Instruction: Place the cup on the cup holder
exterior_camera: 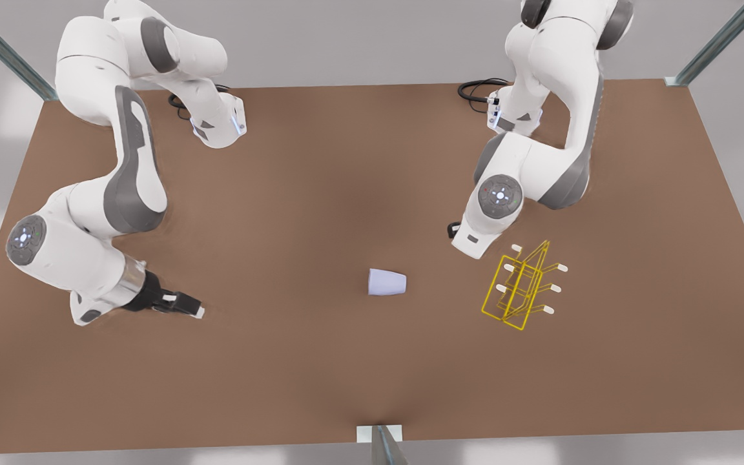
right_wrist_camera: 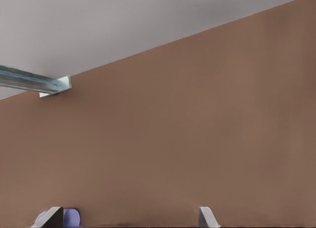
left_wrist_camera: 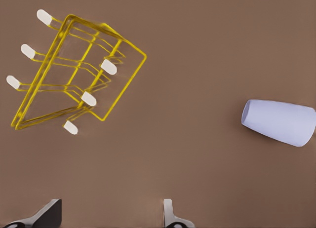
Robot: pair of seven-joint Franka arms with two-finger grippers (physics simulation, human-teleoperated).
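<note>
Table: brown table (exterior_camera: 320,181) is carrying everything, nothing else cluttering it.
Cup: the cup (exterior_camera: 387,282) is lying on its side mid-table, nothing touching it.
Holder: the cup holder (exterior_camera: 522,287) is sitting well apart from the cup, toward the front view's right, white-tipped prongs sticking out both ways.
Right gripper: right gripper (exterior_camera: 188,305) is hovering low on the cup's other side, well apart, pointing at it, jaws spread wide.
Left gripper: left gripper (left_wrist_camera: 111,219) is waiting above, near the holder, jaws wide too.
Tip: I'd be sliding in level, straddling the cup's tapered wall mid-body and squeezing gently, since it's probably rolling if bumped.
</note>
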